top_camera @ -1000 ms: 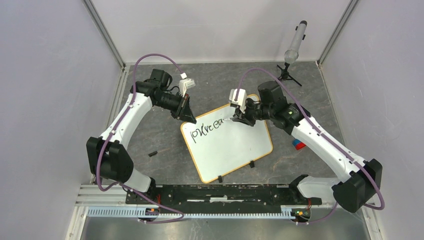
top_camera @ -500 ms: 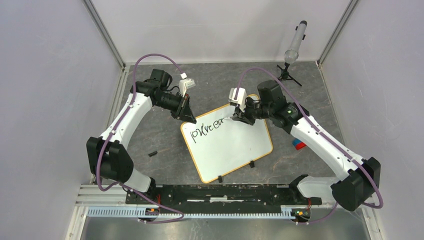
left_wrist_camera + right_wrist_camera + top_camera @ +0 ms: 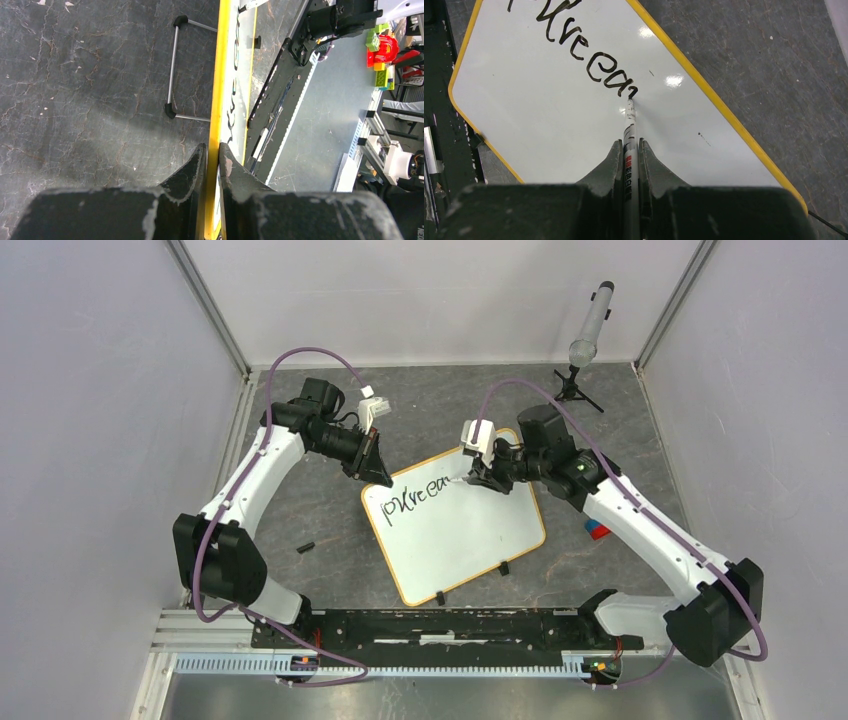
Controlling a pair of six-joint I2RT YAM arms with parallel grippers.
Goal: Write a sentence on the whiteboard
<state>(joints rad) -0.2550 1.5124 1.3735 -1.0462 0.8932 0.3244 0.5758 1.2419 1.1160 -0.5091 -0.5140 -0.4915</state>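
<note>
The right claw (image 3: 629,146) is clamped on a marker (image 3: 629,120), its tip touching the whiteboard (image 3: 460,540) at the end of the sentence (image 3: 415,502), a black scrawl along the far edge. The left claw (image 3: 211,150) pinches the board's yellow frame at its far-left corner. The board rests on the grey desk (image 3: 430,410) between the arms.

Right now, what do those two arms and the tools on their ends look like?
The left arm and right arm have white shells between bulky black joints, each trailed by a looping purple cable. The left tool and right tool are black tapered fingers with scuffed pale edges.
</note>
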